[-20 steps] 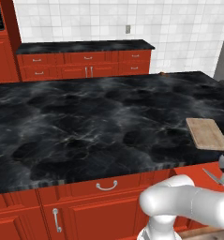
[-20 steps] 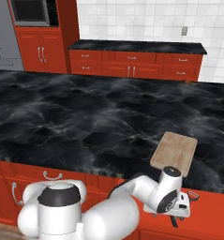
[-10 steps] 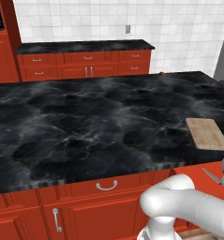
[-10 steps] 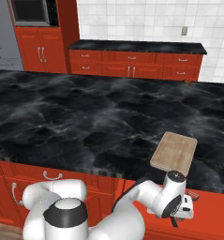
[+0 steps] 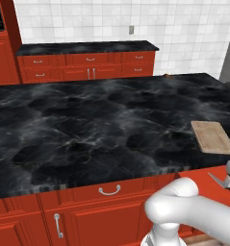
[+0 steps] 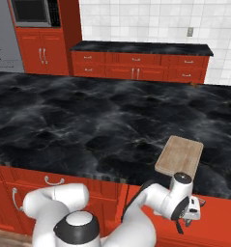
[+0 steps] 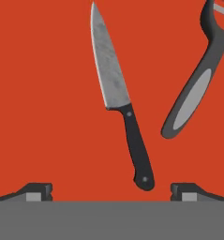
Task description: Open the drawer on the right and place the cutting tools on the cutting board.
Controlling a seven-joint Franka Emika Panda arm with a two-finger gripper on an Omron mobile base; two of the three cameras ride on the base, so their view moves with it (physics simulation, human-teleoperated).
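You have the end effector hanging over the open drawer, its two fingertips spread wide with nothing between them. In the hand view the knife lies flat on the red drawer floor, blade pointing away from the fingertips and the black handle reaching down almost between them.

Expect the knife to be light and rigid, but thin and lying flush on a glossy surface, so it probably slides if you nudge it before you pinch. The handle is the thicker part and gives the pads something to bite on; take it across its width, near the middle of the handle, and leave the slim blade alone, since it looks too flat and slick to hold.

The second tool, dark with a grey inset grip, lies just beside the knife on the side of the right fingertip, tilted, its lower end near the knife's handle but apart from it. That is the thing most likely to get bumped as you descend, so keep that finger clear of it.

The cutting board sits on the black worktop near its front edge, just above the drawer, with no clutter around it.
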